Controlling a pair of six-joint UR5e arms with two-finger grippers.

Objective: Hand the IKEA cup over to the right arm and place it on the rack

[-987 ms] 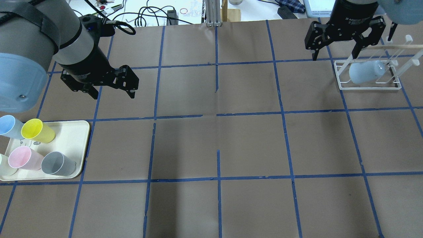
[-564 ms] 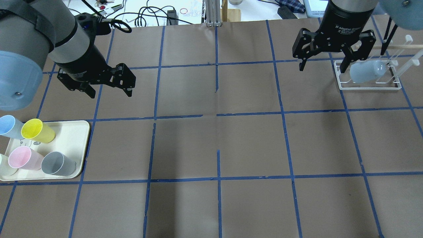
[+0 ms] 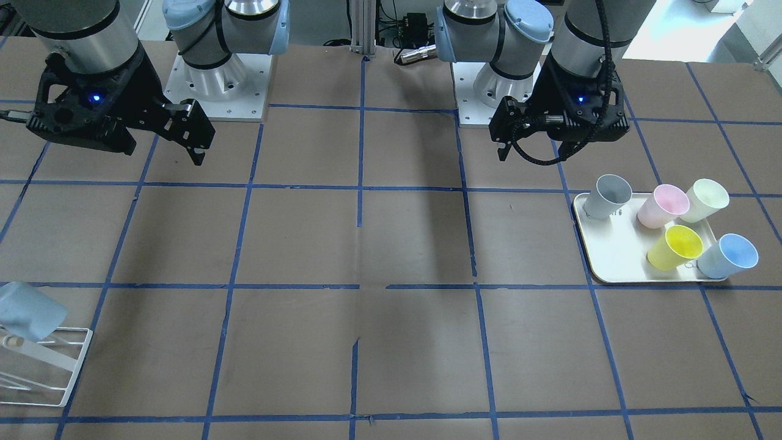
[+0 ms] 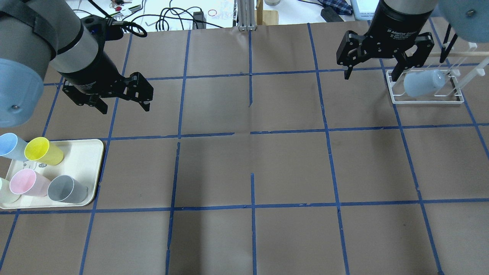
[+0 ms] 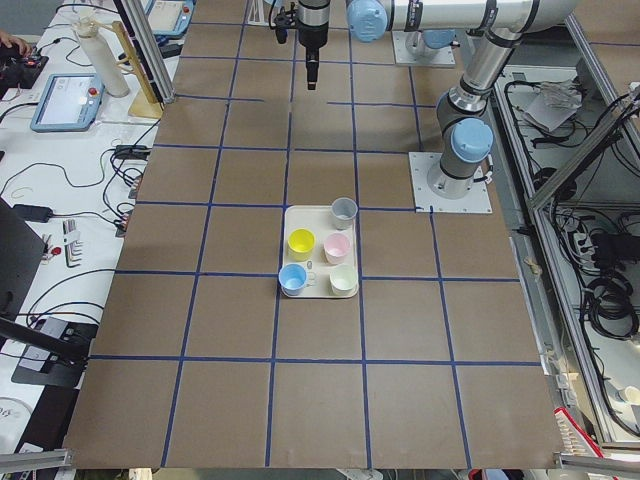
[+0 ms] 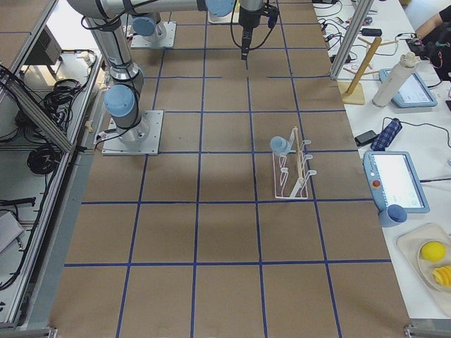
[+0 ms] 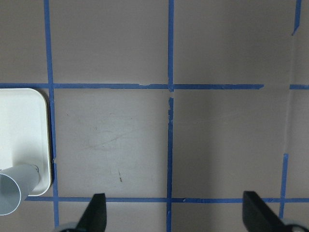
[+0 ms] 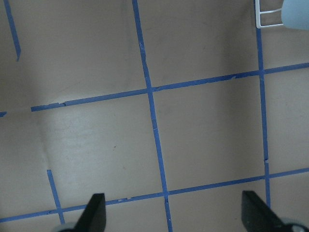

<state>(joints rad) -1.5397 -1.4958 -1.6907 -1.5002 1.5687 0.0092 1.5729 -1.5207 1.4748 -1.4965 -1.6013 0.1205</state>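
A pale-blue IKEA cup [image 4: 424, 83] lies tilted on the white wire rack [image 4: 428, 101] at the far right; both also show in the front view, the cup [image 3: 27, 311] and the rack [image 3: 43, 366]. My right gripper [image 4: 370, 76] hangs open and empty just left of the rack, clear of the cup. My left gripper [image 4: 125, 109] hangs open and empty above bare table, beyond the cream tray [image 4: 91, 152]. A second pale-blue cup [image 4: 9, 145] stands on that tray.
The tray also holds a yellow cup [image 4: 44, 151], a pink cup [image 4: 26, 183], a grey cup [image 4: 67, 189] and a cream cup [image 3: 707, 200]. Brown paper with blue tape lines covers the table. Cables and tools lie beyond its far edge.
My right gripper has moved left, away from the rack, staying open. My left gripper has barely moved. The cup stays on the rack.
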